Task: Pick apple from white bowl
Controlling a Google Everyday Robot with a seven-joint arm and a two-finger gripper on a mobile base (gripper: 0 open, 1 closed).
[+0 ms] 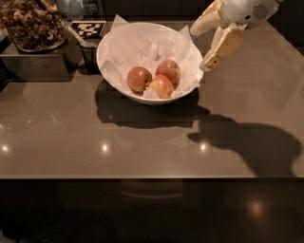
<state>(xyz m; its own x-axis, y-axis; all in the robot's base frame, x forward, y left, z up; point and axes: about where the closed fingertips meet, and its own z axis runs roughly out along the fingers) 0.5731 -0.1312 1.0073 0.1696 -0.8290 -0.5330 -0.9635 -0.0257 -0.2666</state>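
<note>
Hovering just off the right rim of the white bowl (105,66), the gripper (199,49) is spread wide with nothing in it.

From where I stand, the arm (247,9) comes in from the top right corner and angles down and to the left. Its two pale fingers (223,45) point toward the bowl, one above the other with a clear gap between them, and they stay above the rim without touching it. The red-orange apple (168,71) sits at the back right of the bowl on crumpled paper (137,45). It touches a paler apple (161,87) in front and lies beside a darker apple (139,79) on the left. The bowl stands on a brown table (142,142), where the arm's shadow (251,142) falls, and a tray of nuts (31,23) sits far left.
</note>
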